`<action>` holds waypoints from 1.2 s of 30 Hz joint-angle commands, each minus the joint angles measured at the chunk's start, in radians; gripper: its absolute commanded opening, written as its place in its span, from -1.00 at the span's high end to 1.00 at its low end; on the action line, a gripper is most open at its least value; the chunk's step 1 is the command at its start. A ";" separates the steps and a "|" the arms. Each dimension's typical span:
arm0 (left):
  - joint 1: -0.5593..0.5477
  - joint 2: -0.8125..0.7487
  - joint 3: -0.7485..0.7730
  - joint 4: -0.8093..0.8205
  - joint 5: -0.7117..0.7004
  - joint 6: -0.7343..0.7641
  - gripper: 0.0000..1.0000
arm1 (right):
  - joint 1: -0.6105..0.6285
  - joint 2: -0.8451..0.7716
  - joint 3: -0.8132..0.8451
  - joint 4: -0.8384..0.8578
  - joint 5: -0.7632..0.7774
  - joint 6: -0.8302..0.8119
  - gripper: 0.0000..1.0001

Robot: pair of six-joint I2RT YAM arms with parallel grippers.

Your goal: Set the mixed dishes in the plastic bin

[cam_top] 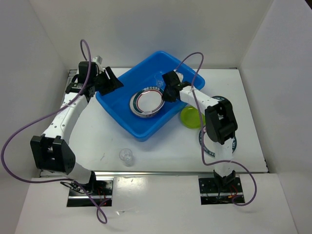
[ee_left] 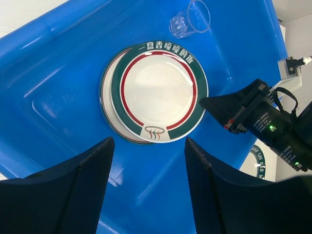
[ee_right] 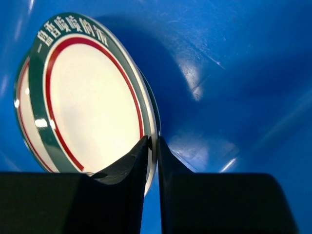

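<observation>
I see 2 teal-and-red-rimmed plates [ee_left: 155, 92] stacked in the blue bin [cam_top: 118, 105], with 1 clear cup [ee_left: 191, 19] near them. My right gripper [ee_right: 150, 146] reaches in, clamped on the rim of the top plate [ee_right: 92, 97]. My left gripper [ee_left: 148, 185] hovers at the bin's left edge, fingers [ee_left: 73, 195] spread. The lime-green plate [cam_top: 189, 118] lies just outside the right wall.

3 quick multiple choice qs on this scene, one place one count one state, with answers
1. Where is the lime-green plate relative to the blue bin? A inside it B on the table to its right C stacked on a cup
2. How many teal-and-red-rimmed plates are in the bin? A one B two C four
3. The left gripper is A open, empty B shut on a cup C shut on a plate
Answers: B, it lies outside the rim; B, two lie stacked; A, fingers apart, nothing between.
</observation>
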 commanded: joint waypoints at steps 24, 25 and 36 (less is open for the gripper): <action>-0.001 0.045 -0.020 0.099 0.032 -0.011 -0.35 | -0.082 -0.203 0.430 -0.350 0.059 -0.279 -0.21; -0.001 0.045 -0.020 0.099 0.042 -0.011 -0.35 | -0.128 -0.212 0.430 -0.368 0.082 -0.269 -0.21; -0.191 0.027 0.070 0.009 0.063 0.156 -0.32 | -0.533 -0.487 -0.013 -0.428 0.131 -0.189 -0.21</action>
